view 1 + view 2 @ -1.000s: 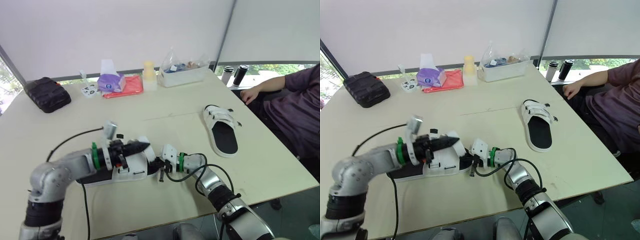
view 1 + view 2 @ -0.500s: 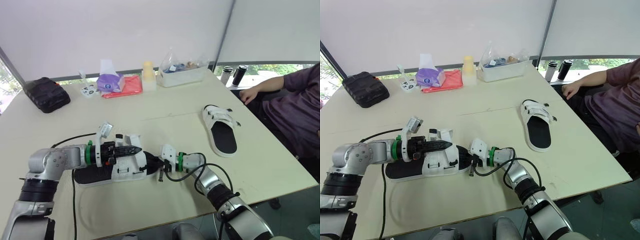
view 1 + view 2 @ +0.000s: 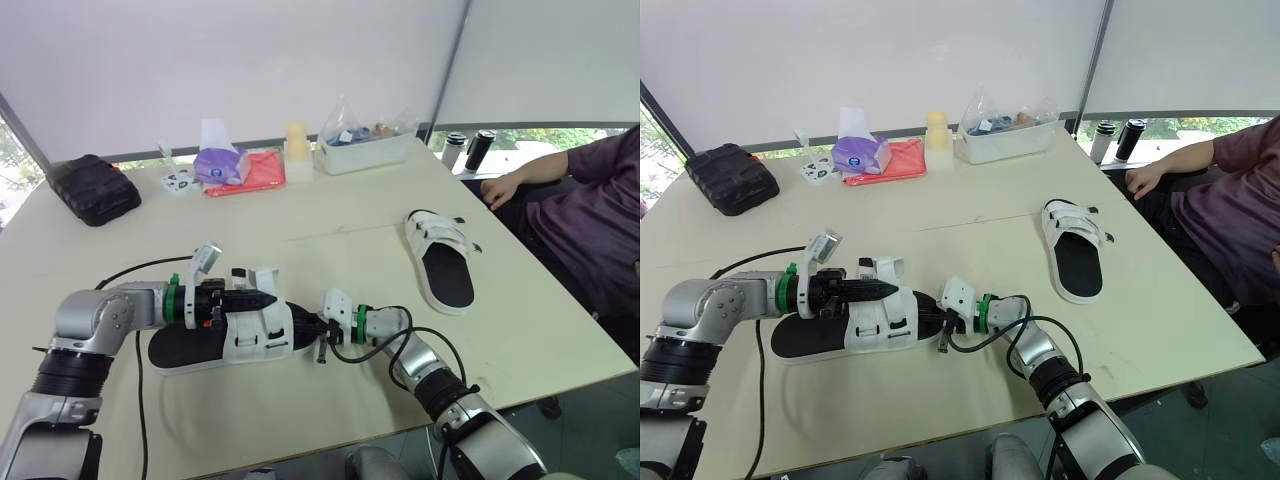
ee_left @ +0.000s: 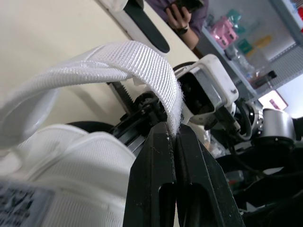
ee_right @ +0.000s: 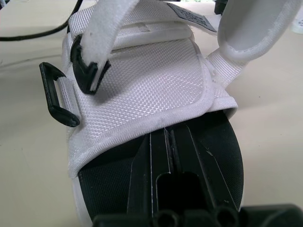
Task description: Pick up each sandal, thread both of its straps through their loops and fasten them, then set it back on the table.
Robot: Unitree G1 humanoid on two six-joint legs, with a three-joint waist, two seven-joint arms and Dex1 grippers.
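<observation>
left jaws are pressed together on the free end of a white strap (image 4: pixel 118 59), the left gripper (image 4: pixel 171 130) pinching it right at the tip so the strap arches up and over from the sandal's white upper. right jaws are together too, the right gripper (image 5: pixel 166 132) lying low over the black footbed at the open toe end, its tips up against the front edge of the upper; whether anything is caught between them i can't tell. beside that edge a black plastic loop (image 5: pixel 57 97) stands out from the side of the upper, and a second strap (image 5: pixel 102 21) hangs across the top with its dark tip loose.

the sandal (image 3: pixel 200 345) itself sits sole down on the table (image 3: pixel 340 215), near the front edge, between the two grippers. the other sandal (image 3: pixel 445 262) lies well apart on the robot's right, both straps across it. along the far edge are a black pouch (image 3: pixel 93 188), a tissue pack (image 3: pixel 222 160) on a red cloth (image 3: pixel 255 172), a pale bottle (image 3: pixel 297 148) and a clear box (image 3: pixel 365 145). a person's hand (image 3: pixel 497 188) rests at the far right corner.
</observation>
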